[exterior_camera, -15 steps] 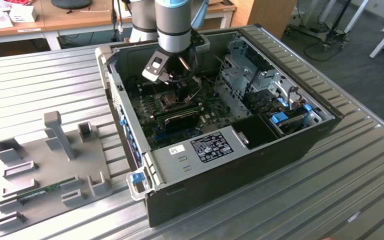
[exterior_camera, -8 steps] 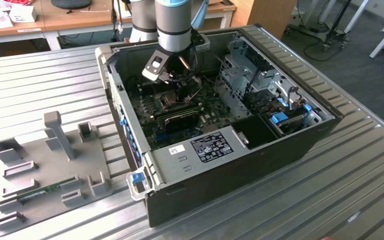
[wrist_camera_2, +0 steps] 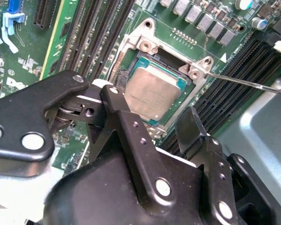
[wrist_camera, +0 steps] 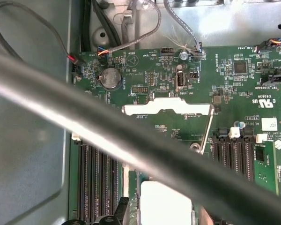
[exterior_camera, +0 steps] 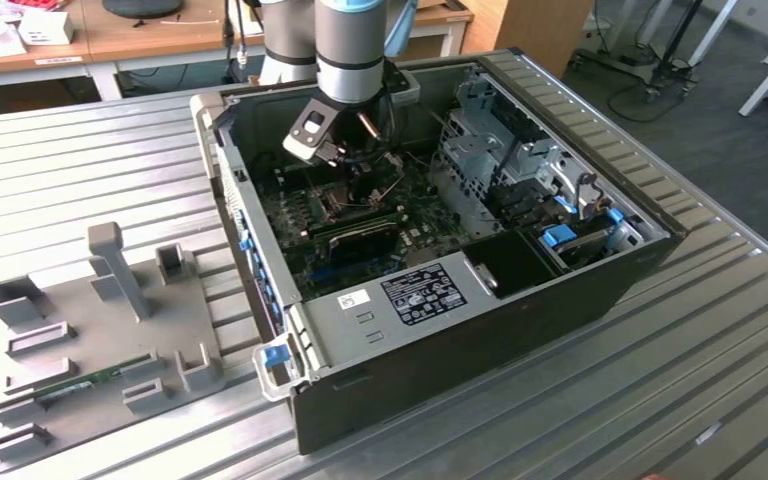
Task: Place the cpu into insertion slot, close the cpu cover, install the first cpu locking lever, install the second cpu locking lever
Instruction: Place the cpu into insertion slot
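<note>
On the exterior view's left a grey tray [exterior_camera: 104,330] lay on the slatted table [exterior_camera: 704,330]. To its right stood the open computer case [exterior_camera: 491,330], with the arm [exterior_camera: 351,50] reaching down into it. In the second wrist view the gripper [wrist_camera_2: 150,105] hung spread apart and empty just above the cpu [wrist_camera_2: 152,91]. The cpu lay flat in the insertion slot [wrist_camera_2: 155,57] on the green board [wrist_camera_2: 33,61]. A thin metal rod [wrist_camera_2: 246,83] stuck out beside the slot. In the first wrist view the cpu cover [wrist_camera: 166,109] stood raised, clear of the cpu.
</note>
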Controlling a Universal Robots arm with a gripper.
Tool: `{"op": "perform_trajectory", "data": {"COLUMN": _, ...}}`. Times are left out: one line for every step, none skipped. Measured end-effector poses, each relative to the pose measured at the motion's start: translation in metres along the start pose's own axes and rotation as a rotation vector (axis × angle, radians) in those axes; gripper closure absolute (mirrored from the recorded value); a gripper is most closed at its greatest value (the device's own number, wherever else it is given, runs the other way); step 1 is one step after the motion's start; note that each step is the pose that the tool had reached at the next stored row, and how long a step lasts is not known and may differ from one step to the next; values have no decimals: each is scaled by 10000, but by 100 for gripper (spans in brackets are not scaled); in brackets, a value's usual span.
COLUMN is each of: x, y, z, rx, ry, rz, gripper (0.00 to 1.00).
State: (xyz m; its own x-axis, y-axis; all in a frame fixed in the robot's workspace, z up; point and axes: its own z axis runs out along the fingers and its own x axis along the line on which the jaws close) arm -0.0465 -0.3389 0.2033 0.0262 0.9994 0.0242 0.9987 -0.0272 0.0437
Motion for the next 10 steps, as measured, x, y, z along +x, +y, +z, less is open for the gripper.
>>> {"op": "perform_trajectory", "data": {"x": 0, "y": 0, "z": 0, "rx": 17, "ry": 0, "rz": 0, "gripper": 32}}
{"op": "perform_trajectory", "data": {"x": 0, "y": 0, "z": -1, "rx": 16, "ry": 1, "rz": 0, "gripper": 32}}
{"op": "perform_trajectory", "data": {"x": 0, "y": 0, "z": -6, "rx": 16, "ry": 1, "rz": 1, "gripper": 32}}
{"op": "perform_trajectory", "data": {"x": 0, "y": 1, "z": -13, "rx": 16, "ry": 1, "rz": 1, "gripper": 32}}
{"op": "perform_trajectory", "data": {"x": 1, "y": 1, "z": -23, "rx": 16, "ry": 1, "rz": 1, "gripper": 32}}
{"op": "perform_trajectory", "data": {"x": 1, "y": 1, "z": -30, "rx": 17, "ry": 0, "rz": 1, "gripper": 32}}
{"op": "perform_trajectory", "data": {"x": 1, "y": 2, "z": -30, "rx": 16, "ry": 2, "rz": 1, "gripper": 32}}
{"op": "perform_trajectory", "data": {"x": 1, "y": 1, "z": -30, "rx": 15, "ry": 3, "rz": 1, "gripper": 32}}
{"op": "perform_trajectory", "data": {"x": 1, "y": 2, "z": -31, "rx": 15, "ry": 3, "rz": 0, "gripper": 32}}
{"op": "perform_trajectory", "data": {"x": 1, "y": 2, "z": -31, "rx": 15, "ry": 3, "rz": 0, "gripper": 32}}
